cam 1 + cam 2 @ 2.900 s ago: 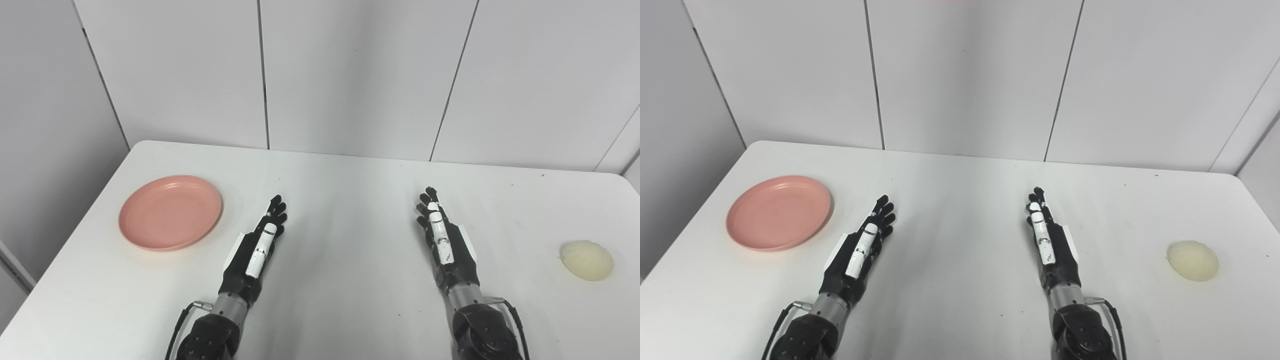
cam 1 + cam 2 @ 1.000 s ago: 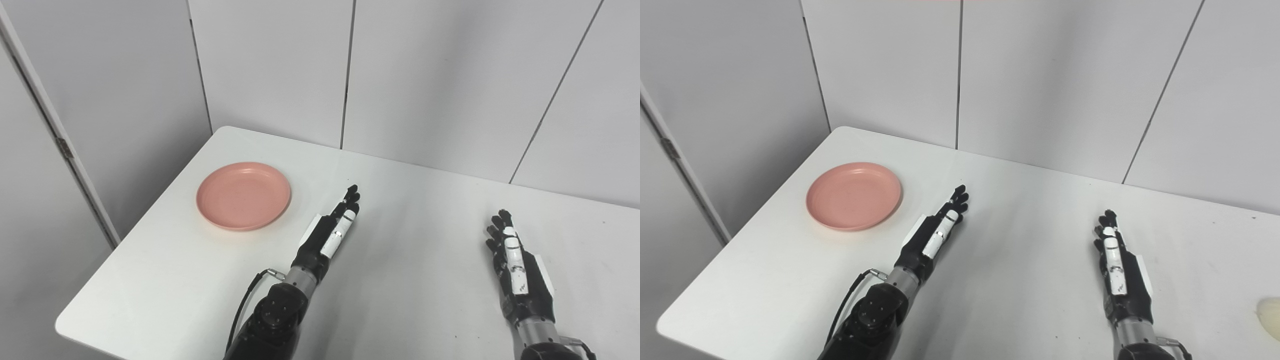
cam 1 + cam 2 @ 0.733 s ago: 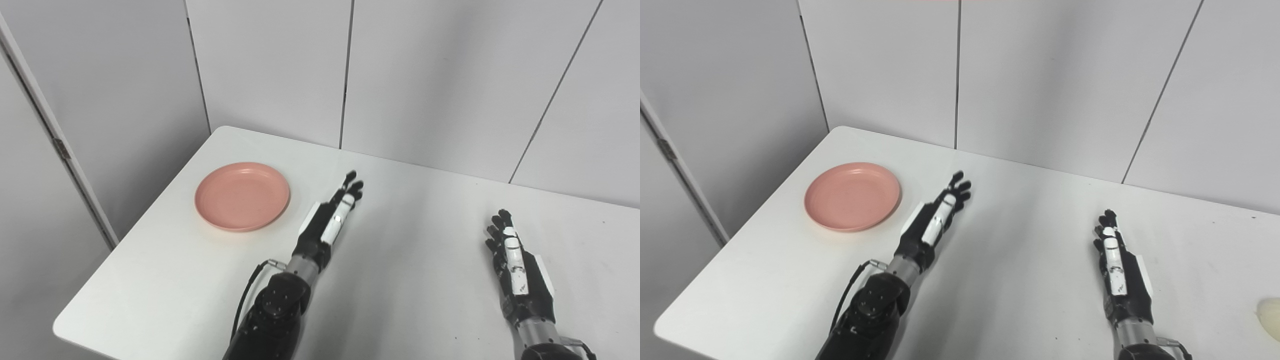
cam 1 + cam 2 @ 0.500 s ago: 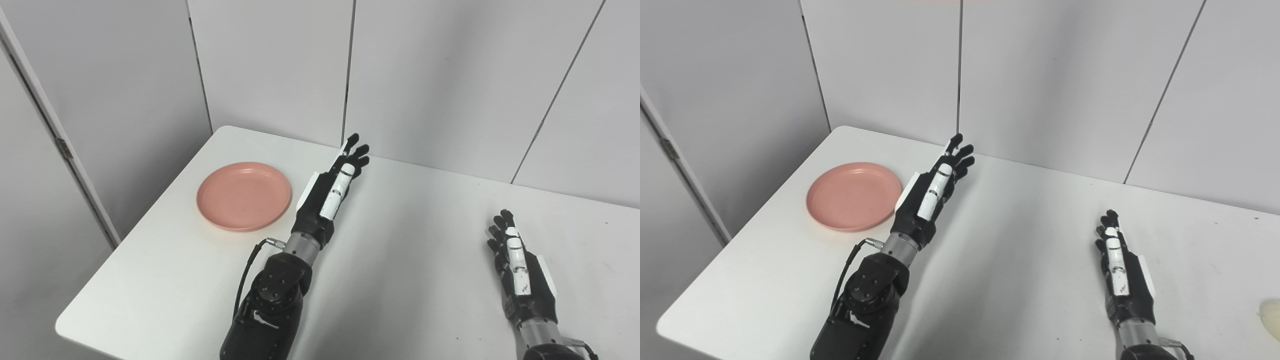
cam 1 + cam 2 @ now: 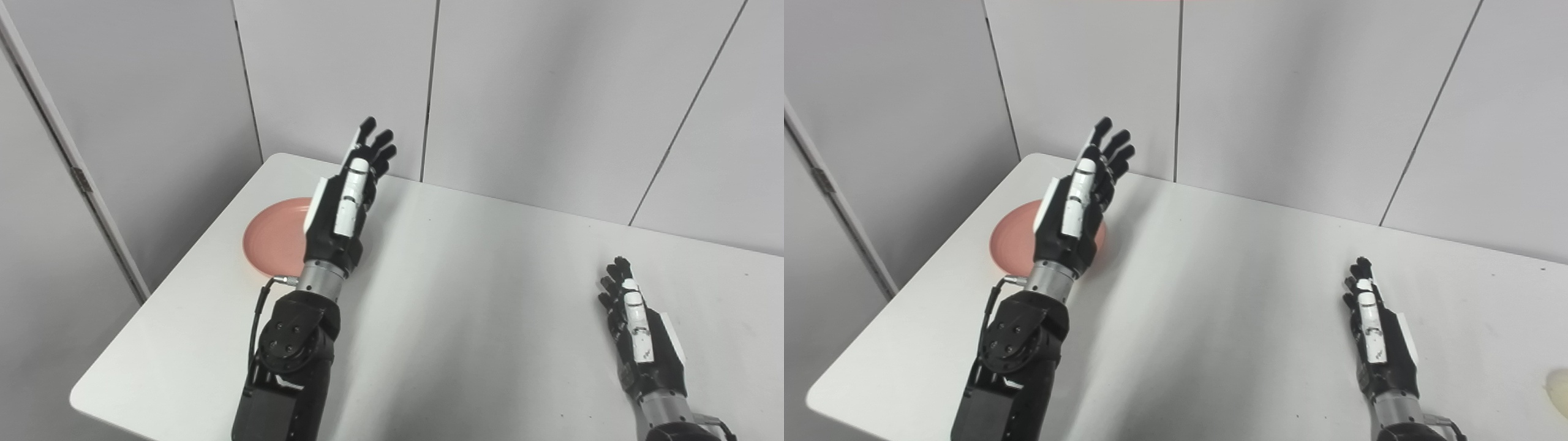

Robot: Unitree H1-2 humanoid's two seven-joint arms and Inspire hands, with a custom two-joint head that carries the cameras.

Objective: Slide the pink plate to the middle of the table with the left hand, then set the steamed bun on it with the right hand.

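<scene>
Lifting off the counter since half a second ago, the left hand hangs empty with fingers spread above the pink plate, not yet touching it, right hand flat and open.

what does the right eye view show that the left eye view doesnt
Only the right eye view catches the steamed bun, a pale sliver cut off at the picture's right edge. Only the left eye view shows more of the wall at the far left. Both show the left hand raised and open in front of the pink plate, hiding part of it, the right hand open low over the white table, and the panelled wall.
</scene>
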